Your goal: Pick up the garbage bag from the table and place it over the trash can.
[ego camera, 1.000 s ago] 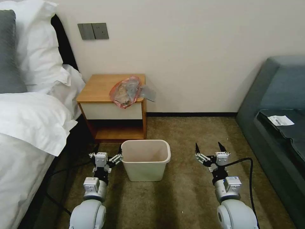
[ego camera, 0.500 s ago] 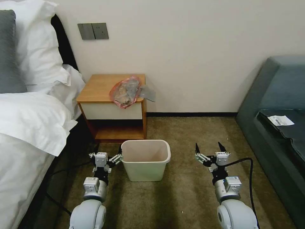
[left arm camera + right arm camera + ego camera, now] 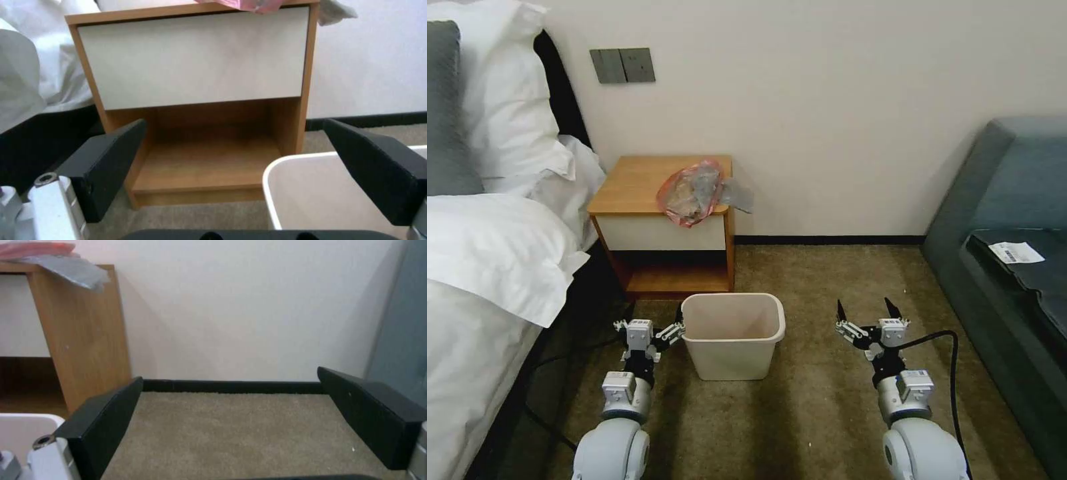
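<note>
The garbage bag [image 3: 694,190] lies crumpled on the right front corner of the table [image 3: 634,181], its pink-red rim hanging a little over the edge and a grey flap off the right side. The cream trash can [image 3: 732,333] stands upright on the carpet in front of the table. My left gripper [image 3: 648,328] hovers low beside the can's left wall, open and holding nothing. My right gripper [image 3: 867,312] hangs open over the carpet to the can's right. The left wrist view shows the table's white drawer front [image 3: 195,56], the can's rim [image 3: 271,173] and the bag's pink rim [image 3: 258,5].
A bed with white bedding [image 3: 487,253] lies along the left. A grey-blue sofa [image 3: 1007,227] with a white paper slip [image 3: 1015,252] fills the right. A black cable [image 3: 940,353] runs along my right arm. Open carpet [image 3: 827,280] lies between the table and the sofa.
</note>
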Motion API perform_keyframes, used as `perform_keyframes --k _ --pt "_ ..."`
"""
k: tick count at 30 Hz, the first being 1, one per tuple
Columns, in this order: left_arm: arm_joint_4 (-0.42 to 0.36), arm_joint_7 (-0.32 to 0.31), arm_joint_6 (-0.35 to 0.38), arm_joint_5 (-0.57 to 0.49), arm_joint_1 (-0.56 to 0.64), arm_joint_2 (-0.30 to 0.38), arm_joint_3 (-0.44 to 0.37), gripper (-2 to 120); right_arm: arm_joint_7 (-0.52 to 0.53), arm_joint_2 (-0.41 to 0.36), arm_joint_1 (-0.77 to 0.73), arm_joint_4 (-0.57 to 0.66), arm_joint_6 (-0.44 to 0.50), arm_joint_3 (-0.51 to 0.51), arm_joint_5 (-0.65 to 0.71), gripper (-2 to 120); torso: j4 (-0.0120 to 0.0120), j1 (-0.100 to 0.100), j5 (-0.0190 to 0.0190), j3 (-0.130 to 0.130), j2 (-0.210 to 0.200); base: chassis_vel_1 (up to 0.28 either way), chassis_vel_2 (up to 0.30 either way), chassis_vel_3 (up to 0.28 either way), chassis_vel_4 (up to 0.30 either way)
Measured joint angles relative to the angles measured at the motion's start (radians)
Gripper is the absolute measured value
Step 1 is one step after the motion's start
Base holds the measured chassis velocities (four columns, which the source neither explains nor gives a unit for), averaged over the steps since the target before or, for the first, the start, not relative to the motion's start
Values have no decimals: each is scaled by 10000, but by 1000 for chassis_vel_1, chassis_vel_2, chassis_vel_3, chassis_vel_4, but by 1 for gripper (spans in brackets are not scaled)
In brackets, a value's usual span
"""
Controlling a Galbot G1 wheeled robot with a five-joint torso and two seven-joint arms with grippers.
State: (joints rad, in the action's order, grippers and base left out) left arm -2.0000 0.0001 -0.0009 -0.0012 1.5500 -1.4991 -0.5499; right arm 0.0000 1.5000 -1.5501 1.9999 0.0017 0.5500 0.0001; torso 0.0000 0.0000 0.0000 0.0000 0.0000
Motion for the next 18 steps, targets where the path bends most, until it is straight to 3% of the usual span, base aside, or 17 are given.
perform_keyframes --k 4,12,18 --pt "68 -123 -621 -438 5 329 35 97 46 -13 -4 -56 574 17 -4 100 0 0 0 0 0 0 0 0 0" --pt "405 -784 -3288 -2269 57 1695 171 98 110 -54 -111 -209 2357 12 57 100 0 0 -1 0 0 0 0 0 0" --pt "488 -953 -3935 -2715 69 2022 203 98 124 -88 -231 -308 3675 -28 148 100 0 0 -2 0 0 0 0 0 0"
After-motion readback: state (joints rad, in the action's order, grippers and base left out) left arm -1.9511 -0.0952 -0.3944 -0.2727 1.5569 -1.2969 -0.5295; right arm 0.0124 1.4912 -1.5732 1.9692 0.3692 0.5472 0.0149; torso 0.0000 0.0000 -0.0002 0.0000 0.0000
